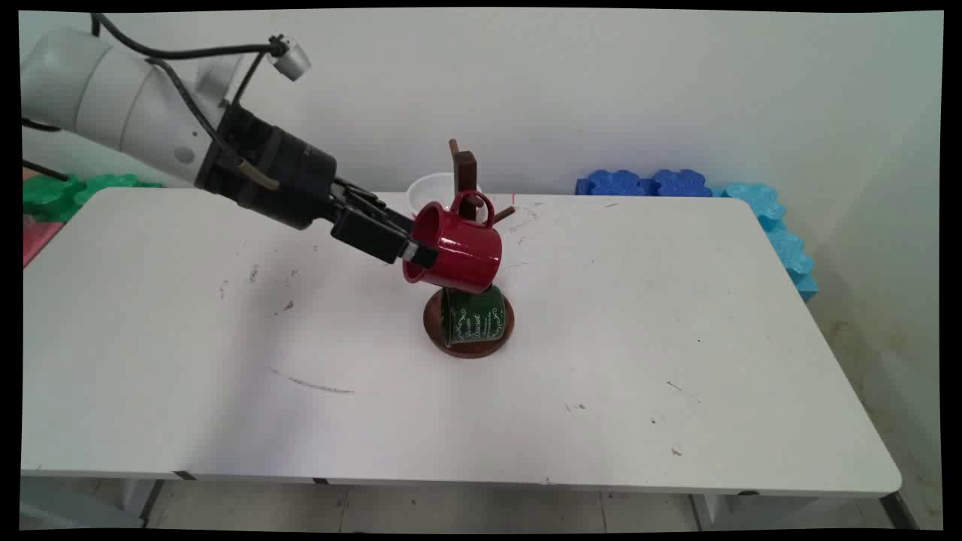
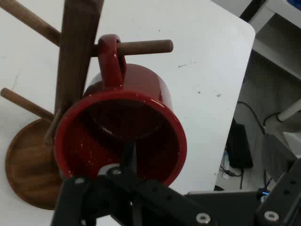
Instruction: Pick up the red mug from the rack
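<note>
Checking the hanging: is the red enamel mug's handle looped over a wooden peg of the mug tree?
Yes: in the hand view the red enamel mug's handle ring encircles a horizontal wooden peg of the mug tree.

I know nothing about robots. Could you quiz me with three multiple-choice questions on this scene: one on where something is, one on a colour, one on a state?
1. Where is the green mug?
A. low on the wooden mug stand, over its round base
B. at the table's near edge
C. on the floor

2. What colour is the mug at the gripper?
A. blue
B. red
C. yellow

3. How does the red mug's handle sit?
A. looped over a peg
B. broken off
C. flat on the table

Answers: 1 A, the green mug hangs by the wooden mug stand. 2 B, the gripper pinches the red mug at its rim. 3 A, the peg passes through it.
</note>
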Controlling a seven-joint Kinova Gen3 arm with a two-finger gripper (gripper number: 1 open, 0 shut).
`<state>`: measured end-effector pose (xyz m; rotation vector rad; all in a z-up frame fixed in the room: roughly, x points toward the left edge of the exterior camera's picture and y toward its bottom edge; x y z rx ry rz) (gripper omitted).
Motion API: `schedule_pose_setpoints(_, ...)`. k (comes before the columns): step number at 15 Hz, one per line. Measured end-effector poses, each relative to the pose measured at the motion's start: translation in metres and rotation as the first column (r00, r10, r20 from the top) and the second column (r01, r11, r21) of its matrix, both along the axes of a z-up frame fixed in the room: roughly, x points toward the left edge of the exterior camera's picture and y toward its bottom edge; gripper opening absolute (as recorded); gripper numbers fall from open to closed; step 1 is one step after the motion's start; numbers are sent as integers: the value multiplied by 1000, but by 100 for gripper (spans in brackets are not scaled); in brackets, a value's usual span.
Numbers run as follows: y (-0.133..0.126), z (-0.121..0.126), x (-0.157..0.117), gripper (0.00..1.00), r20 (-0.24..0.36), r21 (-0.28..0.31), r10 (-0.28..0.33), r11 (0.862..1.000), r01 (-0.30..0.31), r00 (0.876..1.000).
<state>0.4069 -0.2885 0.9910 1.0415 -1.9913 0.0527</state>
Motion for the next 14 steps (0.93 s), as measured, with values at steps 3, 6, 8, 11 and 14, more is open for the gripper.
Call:
schedule_pose_setpoints(3,-1,-5,-4,100,-9,0,-4,1000,4,1000)
schedule_pose_setpoints(6,-3,-8,-7,100,-15,-6,-10,1000,10,1000)
schedule_pose_setpoints(8,-4,-10,-8,100,-16,-12,-14,1000,14,1000)
schedule_pose_setpoints(11,-5,-12,-10,100,-14,-16,-20,1000,20,1000)
schedule_pose_setpoints(14,-6,-14,-10,100,-8,-18,-27,999,26,1000)
